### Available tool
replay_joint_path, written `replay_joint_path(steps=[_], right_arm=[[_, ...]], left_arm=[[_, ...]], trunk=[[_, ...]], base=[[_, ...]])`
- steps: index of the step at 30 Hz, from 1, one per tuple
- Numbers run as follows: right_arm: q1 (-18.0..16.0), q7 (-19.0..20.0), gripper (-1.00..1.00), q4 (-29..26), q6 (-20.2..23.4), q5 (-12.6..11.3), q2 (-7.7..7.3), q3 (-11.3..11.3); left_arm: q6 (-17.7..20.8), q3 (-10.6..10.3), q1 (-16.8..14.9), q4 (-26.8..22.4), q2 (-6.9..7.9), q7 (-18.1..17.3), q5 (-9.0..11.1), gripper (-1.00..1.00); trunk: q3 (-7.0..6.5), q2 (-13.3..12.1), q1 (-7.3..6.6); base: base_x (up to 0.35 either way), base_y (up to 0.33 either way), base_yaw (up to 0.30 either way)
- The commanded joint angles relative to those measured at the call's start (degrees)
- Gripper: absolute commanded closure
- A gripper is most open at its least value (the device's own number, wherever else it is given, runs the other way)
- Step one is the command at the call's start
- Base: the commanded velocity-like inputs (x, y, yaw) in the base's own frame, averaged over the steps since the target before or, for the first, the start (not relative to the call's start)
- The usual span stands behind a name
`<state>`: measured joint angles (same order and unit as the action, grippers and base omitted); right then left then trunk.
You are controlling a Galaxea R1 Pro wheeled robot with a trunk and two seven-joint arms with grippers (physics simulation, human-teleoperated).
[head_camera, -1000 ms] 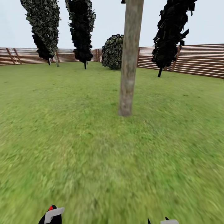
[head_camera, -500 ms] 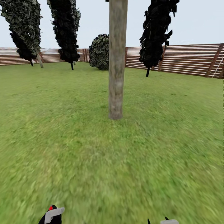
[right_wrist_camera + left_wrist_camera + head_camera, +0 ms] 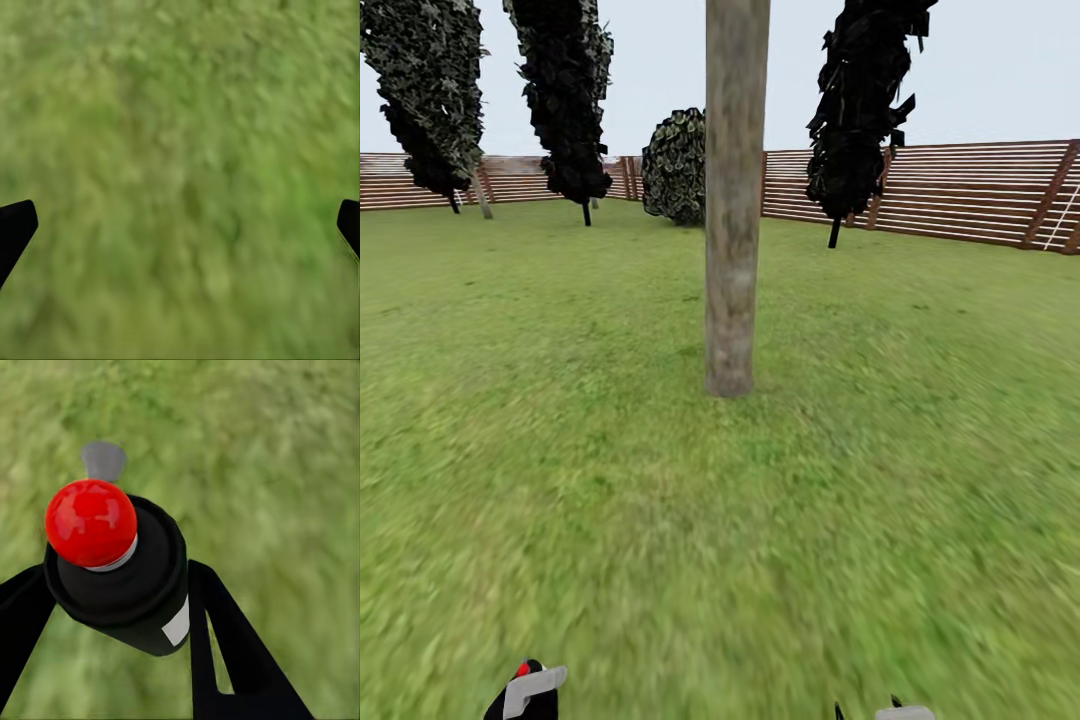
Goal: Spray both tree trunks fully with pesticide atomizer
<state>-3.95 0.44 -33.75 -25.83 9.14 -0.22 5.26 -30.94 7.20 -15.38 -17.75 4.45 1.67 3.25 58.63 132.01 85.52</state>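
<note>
Black left gripper (image 3: 112, 607): mine, clamped round the atomizer (image 3: 116, 562).
Right gripper (image 3: 180, 225): fingers spread wide.
Tree trunk (image 3: 734, 200): crown cut off.

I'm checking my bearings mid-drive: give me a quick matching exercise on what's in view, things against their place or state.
Things:
1. pesticide atomizer
2. tree trunk
3. right gripper
4. fence

Place or state:
A. open over grass
B. upright on the lawn straight ahead
C. clamped between the left gripper's fingers
D. along the lawn's far edge

Pairs: 1-C, 2-B, 3-A, 4-D
</note>
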Motion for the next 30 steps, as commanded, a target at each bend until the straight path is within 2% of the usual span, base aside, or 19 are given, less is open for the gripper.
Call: replay_joint_path(steps=[1,30], right_arm=[[0.0,0.0,-1.0,0.0,0.0,0.0,-0.01,0.0],[0.0,0.0,-1.0,0.0,0.0,0.0,0.02,0.0]], left_arm=[[0.0,0.0,0.0,0.0,0.01,0.0,0.0,1.0],[0.0,0.0,0.0,0.0,0.02,0.0,0.0,1.0]], trunk=[[0.0,0.0,0.0],[0.0,0.0,0.0]], base=[[0.34,0.0,0.0],[0.34,0.0,0.0]])
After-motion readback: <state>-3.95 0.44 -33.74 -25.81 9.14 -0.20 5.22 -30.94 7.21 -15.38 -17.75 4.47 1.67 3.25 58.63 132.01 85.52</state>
